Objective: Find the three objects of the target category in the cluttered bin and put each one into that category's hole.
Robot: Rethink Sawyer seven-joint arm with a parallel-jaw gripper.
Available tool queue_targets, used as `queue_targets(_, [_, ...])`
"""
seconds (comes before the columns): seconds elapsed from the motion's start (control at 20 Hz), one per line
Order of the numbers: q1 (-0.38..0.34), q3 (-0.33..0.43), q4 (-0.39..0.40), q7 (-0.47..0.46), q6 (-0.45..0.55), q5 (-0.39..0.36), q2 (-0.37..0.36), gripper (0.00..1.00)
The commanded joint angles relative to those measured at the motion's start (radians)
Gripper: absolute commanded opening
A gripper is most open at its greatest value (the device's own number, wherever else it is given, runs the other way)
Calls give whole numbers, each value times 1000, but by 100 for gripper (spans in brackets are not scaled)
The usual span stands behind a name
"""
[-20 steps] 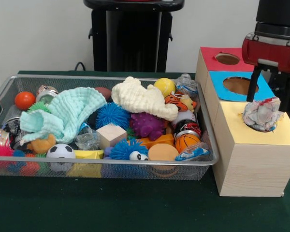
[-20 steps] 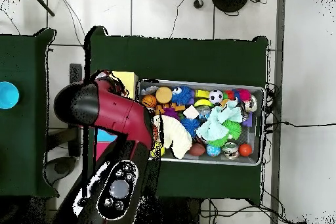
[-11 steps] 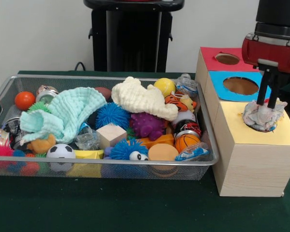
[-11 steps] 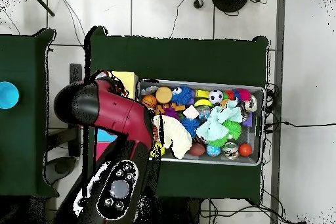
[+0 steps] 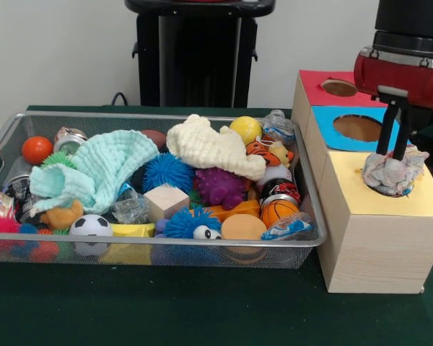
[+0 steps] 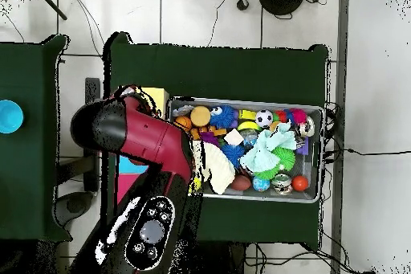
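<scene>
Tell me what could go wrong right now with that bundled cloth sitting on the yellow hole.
1. The patterned cloth bulges above the yellow hole instead of dropping in; it may stay jammed there.
2. The gripper stands right at the top of the cloth, so fabric might snag and lift out if the arm rises.
3. The cloth's bulk overhangs the hole's rim, so a nudge could tip it onto the yellow box top.

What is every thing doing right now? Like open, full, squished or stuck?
Patterned rag: crumpled, stuffed partway into the yellow hole, sticking out.
Gripper: down at the rag; grip unclear.
Blue hole: open.
Red hole: open.
Wire bin: heaped full of toys.
Green cloth: rumpled, on top.
Cream cloth: rumpled, on top.
</scene>
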Motion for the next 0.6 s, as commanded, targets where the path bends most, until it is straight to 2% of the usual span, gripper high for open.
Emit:
queue_targets(0.05, [-43, 134, 107, 117, 79, -20, -1, 0])
queue_targets(0.6, [-94, 254, 176, 65, -53, -14, -19, 0])
